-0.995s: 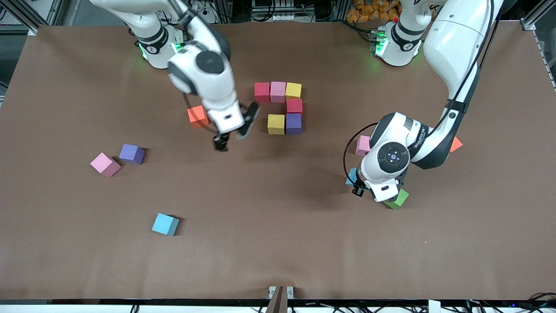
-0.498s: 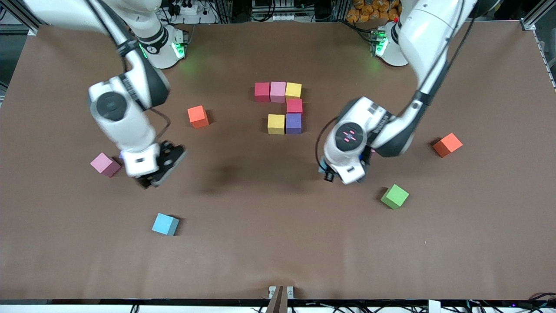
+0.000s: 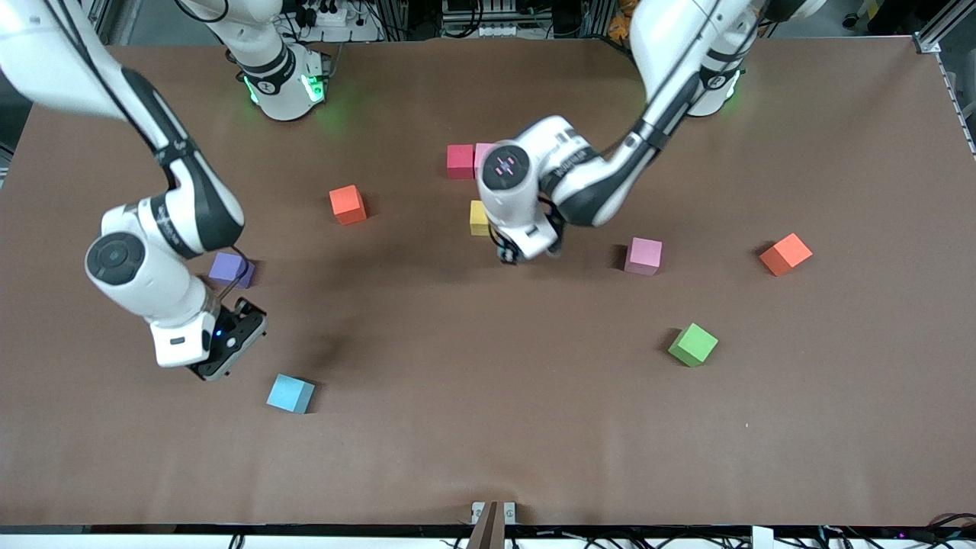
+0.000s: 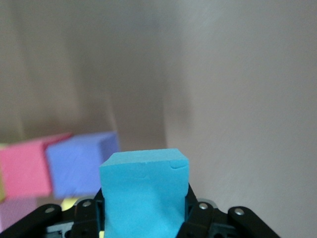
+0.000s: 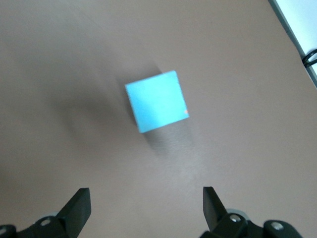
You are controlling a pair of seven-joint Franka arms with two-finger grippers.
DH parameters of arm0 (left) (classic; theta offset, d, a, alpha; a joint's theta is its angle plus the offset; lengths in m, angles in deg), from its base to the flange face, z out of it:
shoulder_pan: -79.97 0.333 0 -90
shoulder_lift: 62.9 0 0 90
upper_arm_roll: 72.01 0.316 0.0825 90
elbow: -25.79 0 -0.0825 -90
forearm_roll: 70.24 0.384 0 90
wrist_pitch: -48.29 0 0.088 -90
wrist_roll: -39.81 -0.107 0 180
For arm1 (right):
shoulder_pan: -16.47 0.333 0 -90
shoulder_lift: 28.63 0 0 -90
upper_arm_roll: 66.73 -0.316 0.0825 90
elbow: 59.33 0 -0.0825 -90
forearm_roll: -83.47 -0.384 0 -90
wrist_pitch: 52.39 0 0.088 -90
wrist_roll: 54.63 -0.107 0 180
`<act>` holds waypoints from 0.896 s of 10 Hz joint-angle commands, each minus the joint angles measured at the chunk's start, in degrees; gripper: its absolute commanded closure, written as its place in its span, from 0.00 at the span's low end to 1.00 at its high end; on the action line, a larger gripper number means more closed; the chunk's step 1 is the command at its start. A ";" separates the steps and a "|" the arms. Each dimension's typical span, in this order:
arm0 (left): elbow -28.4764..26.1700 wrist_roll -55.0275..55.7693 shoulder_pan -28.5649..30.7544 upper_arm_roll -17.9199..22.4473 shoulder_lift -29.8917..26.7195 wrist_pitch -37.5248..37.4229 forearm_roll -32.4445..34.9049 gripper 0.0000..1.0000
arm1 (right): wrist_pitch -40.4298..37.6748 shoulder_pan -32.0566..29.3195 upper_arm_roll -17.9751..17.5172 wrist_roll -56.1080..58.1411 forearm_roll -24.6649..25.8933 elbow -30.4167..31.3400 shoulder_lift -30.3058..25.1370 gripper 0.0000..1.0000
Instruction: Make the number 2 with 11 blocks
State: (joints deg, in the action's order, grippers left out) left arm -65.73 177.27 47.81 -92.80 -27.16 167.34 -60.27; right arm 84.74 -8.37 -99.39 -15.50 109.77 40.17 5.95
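Note:
My left gripper [image 3: 512, 254] is shut on a light blue block [image 4: 143, 193] and holds it over the table beside the partly built figure. Of the figure I see the red block [image 3: 460, 162], a pink edge [image 3: 483, 151] and the yellow block [image 3: 478, 217]; the left arm hides the others. The left wrist view shows a red block [image 4: 25, 168] and a purple block [image 4: 81, 166] close by. My right gripper [image 3: 217, 364] is open and empty over the table beside a second light blue block [image 3: 290, 393], which also shows in the right wrist view [image 5: 157, 100].
Loose blocks lie about: purple [image 3: 229, 268] by the right arm, pink [image 3: 643, 255] and green [image 3: 692, 345] toward the left arm's end. Two orange cubes [image 3: 348, 204] [image 3: 785, 254] sit apart. The right arm hides the table nearer the camera than the purple block.
The left arm carried the light blue block from near the green block over to the figure. The right arm swung from the middle to the loose light blue block, now covering the loose pink block.

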 commanded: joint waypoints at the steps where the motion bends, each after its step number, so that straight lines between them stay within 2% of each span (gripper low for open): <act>1: 1.25 4.20 -5.34 0.57 0.11 -0.93 -4.51 1.00 | -0.02 2.05 -0.57 6.21 1.57 -7.80 6.71 0.00; 4: 3.35 7.90 -8.17 0.57 1.25 -0.93 -4.79 1.00 | -0.46 5.84 1.01 6.75 1.83 -13.26 10.68 0.00; 6: 5.29 10.18 -9.76 0.66 2.31 -0.40 -4.96 1.00 | -0.46 7.52 3.11 10.68 1.74 -15.03 11.47 0.00; 9: 6.53 11.51 -11.08 1.19 4.69 2.05 -4.61 1.00 | 0.07 8.05 3.39 12.38 1.74 -15.21 13.49 0.00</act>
State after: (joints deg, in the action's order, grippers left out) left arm -61.21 187.48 38.14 -92.60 -24.06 168.35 -63.81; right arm 85.27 -1.33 -96.07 -3.84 110.56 27.22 17.21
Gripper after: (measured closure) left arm 0.441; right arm 0.000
